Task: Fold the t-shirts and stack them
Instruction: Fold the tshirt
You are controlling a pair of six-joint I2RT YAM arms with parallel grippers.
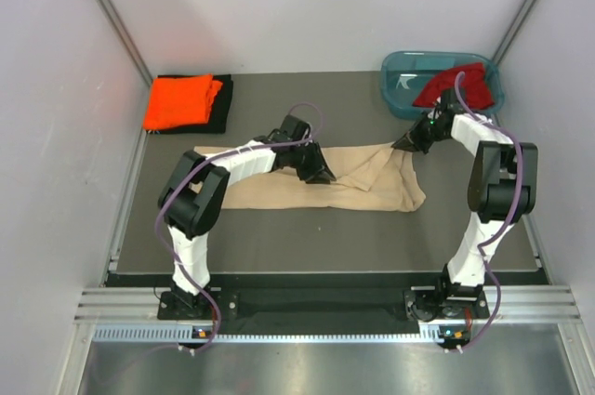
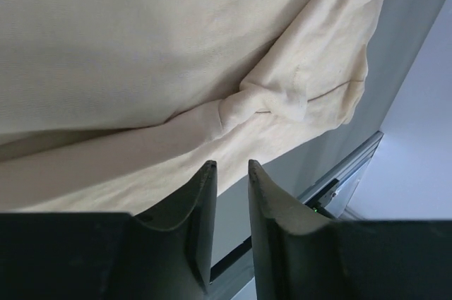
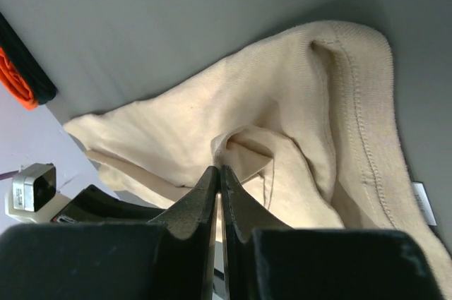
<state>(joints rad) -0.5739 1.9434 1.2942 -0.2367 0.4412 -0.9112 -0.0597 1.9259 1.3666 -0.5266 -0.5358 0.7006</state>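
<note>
A beige t-shirt (image 1: 358, 189) lies crumpled in a long strip across the middle of the table. My right gripper (image 1: 407, 144) is at the shirt's far right corner, its jaws shut on a fold of the beige cloth (image 3: 244, 141); the fingertips (image 3: 217, 170) meet at that fold. Over the shirt's middle my left gripper (image 1: 321, 172) hangs open by a narrow gap (image 2: 229, 166), with nothing between the fingers and the beige cloth (image 2: 176, 46) beyond the tips. An orange t-shirt (image 1: 181, 100) lies folded on a black t-shirt (image 1: 226, 90) at the back left. A dark red t-shirt (image 1: 456, 86) lies in the tub.
The teal tub (image 1: 402, 74) stands at the back right, just behind my right gripper. White walls close in the table at the left, back and right. A metal rail (image 1: 325, 302) runs along the near edge by the arm bases.
</note>
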